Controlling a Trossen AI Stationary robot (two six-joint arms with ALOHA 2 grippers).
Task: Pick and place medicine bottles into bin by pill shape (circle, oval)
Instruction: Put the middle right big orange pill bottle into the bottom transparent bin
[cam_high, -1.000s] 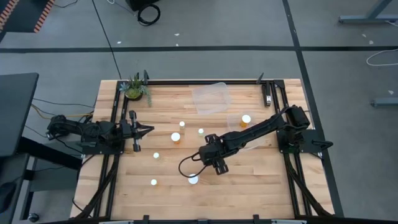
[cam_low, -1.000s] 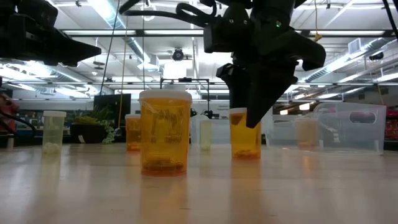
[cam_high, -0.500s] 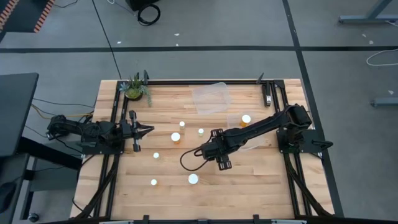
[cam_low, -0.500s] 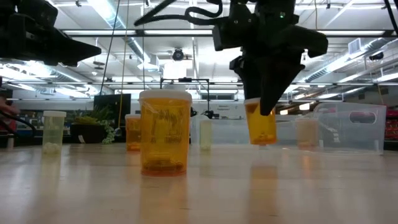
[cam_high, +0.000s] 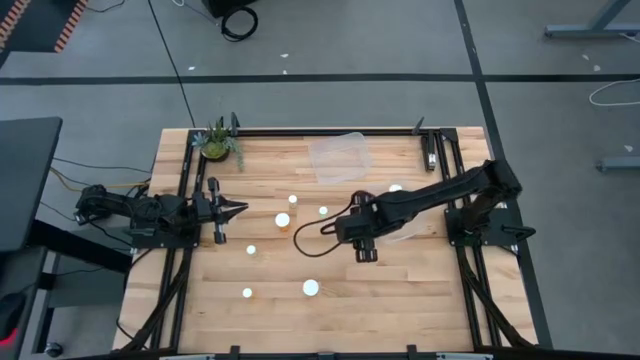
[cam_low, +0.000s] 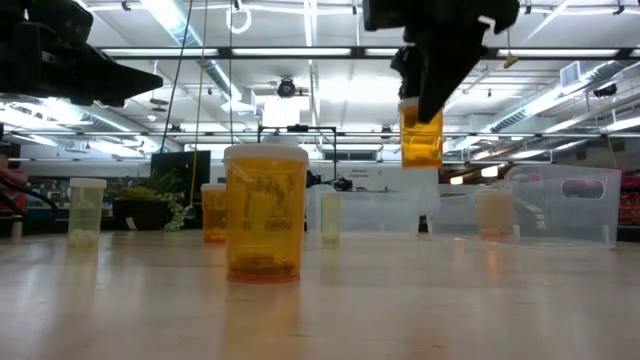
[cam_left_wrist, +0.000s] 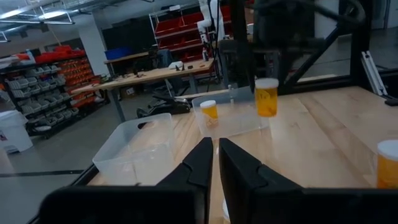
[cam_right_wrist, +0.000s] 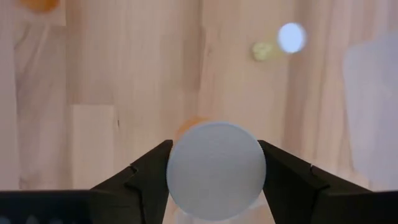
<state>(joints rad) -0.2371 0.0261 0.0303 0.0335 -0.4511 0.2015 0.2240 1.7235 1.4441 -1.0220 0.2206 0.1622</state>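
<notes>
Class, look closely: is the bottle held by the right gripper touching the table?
Apart. The low view shows the held bottle hanging high in the right gripper, with open background between its base and the table.

Eight medicine bottles, two clear bins and one potted plant counted on the surface.

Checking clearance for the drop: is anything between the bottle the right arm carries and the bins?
Nothing visible. The right tool holds the bottle well above the table, higher than the bin rims, and the standing bottles are lower. The left tool waits at the left edge.
</notes>
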